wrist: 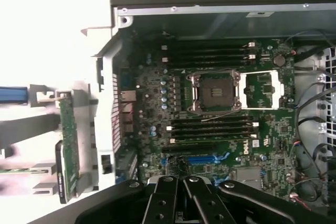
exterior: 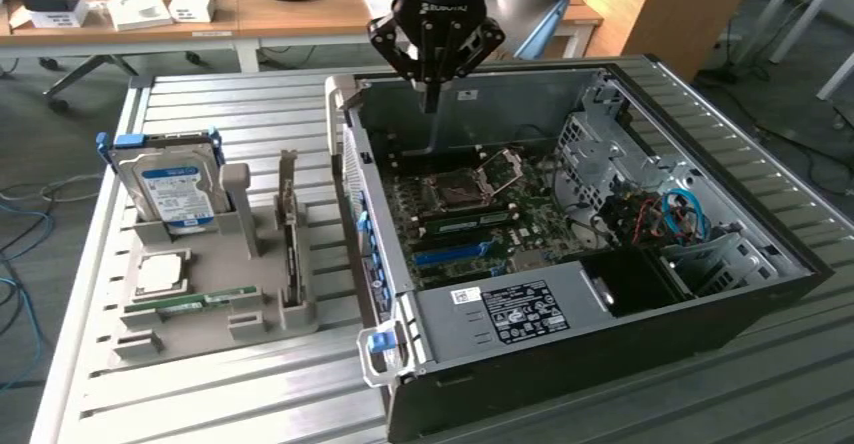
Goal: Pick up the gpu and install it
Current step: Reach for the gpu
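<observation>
The gpu (exterior: pixel 288 216) stands edge-on in a slot of the grey holder (exterior: pixel 254 319) at the exterior view's left, a thin dark card beside the open computer case (exterior: pixel 747 264). In the wrist view the gpu (wrist: pixel 69 142) shows as a slim greenish board outside the case wall. My gripper (exterior: pixel 430 102) hangs over the far end of the case, above the motherboard (exterior: pixel 527 209), shut with nothing between its fingers. From the wrist, the gripper (wrist: pixel 181 182) sits just above the blue expansion slot (wrist: pixel 202 158) on the motherboard (wrist: pixel 147 82).
A silver hard drive with a blue label (exterior: pixel 174 189) stands upright in the holder, with a processor (exterior: pixel 162 274) and a green RAM stick (exterior: pixel 200 302) lying lower down. Cables (exterior: pixel 667 214) fill the case's right side. Desks (exterior: pixel 267 9) stand behind the slatted metal table (exterior: pixel 214 394).
</observation>
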`<action>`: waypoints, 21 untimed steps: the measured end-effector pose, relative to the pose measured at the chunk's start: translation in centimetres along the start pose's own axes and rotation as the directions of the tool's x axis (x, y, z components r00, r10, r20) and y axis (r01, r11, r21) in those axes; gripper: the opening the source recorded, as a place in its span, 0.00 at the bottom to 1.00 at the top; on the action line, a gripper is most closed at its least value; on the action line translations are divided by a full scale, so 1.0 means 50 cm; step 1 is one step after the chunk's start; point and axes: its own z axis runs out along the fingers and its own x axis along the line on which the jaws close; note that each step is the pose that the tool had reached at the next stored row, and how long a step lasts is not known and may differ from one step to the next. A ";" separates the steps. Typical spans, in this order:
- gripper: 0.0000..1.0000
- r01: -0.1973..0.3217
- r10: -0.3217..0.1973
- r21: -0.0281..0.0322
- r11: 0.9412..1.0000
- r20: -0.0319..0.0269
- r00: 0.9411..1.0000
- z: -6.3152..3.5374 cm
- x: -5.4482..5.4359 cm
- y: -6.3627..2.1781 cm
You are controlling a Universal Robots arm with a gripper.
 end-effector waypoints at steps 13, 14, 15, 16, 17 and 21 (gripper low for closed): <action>0.11 0.000 0.000 0.000 1.000 0.000 1.000 -0.001 0.062 -0.003; 0.11 0.000 0.000 0.000 1.000 0.000 1.000 -0.001 0.067 -0.003; 0.11 0.000 0.000 0.000 1.000 0.000 1.000 -0.001 0.071 -0.003; 0.11 0.000 0.000 0.000 1.000 0.000 1.000 -0.001 0.076 -0.003; 0.11 0.000 0.000 0.000 1.000 0.000 1.000 -0.001 0.081 -0.004; 0.11 0.000 0.000 0.000 1.000 0.000 1.000 -0.002 0.102 -0.004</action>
